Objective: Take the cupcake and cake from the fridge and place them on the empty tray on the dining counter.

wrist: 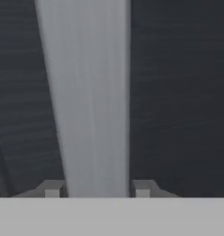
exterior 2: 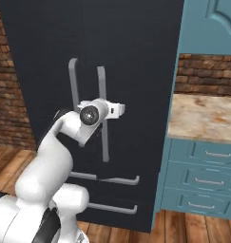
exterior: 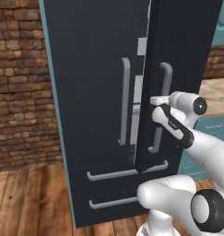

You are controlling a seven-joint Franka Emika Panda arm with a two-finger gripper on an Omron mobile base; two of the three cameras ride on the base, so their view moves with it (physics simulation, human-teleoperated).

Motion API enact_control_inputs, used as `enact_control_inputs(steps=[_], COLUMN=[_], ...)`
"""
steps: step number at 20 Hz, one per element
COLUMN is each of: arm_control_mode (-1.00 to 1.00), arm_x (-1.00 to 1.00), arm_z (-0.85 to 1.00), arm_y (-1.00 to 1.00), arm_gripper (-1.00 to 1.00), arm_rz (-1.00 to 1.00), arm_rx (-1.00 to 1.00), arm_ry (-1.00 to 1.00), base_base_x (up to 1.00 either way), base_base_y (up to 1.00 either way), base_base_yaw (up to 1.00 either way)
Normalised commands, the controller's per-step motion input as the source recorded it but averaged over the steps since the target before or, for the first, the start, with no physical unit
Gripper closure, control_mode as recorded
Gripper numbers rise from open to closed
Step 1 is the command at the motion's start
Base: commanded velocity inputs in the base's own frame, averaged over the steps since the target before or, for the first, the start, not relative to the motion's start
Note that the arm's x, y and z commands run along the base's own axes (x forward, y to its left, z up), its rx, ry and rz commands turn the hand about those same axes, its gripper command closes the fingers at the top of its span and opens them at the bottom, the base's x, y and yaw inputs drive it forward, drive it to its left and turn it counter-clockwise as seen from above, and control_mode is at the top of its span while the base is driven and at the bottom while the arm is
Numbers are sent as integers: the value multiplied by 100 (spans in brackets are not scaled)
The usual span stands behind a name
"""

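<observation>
Gripper [wrist: 97, 189] apparently clamped on the right door's grey bar handle [wrist: 88, 92], fingertips flanking it closely. Fridge [exterior: 95, 92] dark navy; right door slightly ajar.

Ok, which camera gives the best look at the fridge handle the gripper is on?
The hand view: the right door's handle runs up between the gripper fingertips. The left base view shows its top and bottom ends beside the slightly open door edge; in the right base view the wrist covers its middle.
</observation>
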Motion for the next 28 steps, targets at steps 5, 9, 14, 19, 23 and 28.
enact_control_inputs(steps=[5,9,14,19,23,28], arm_control_mode=[-100,-100,-100,-100,-100,-100], arm_x=[-100,-100,-90,-30,-73,-68], arm_z=[4,0,0,0,0,4], arm_y=[-100,-100,-99,-56,-2,50], arm_gripper=[100,100,100,-100,-100,-100], arm_rz=[0,0,0,-4,-42,-57], arm_rx=[0,0,0,0,-1,-8], arm_ry=[15,15,5,0,-7,-21], base_base_x=[0,0,0,0,0,0], base_base_y=[0,0,0,0,0,0], base_base_yaw=[0,0,0,0,0,0])
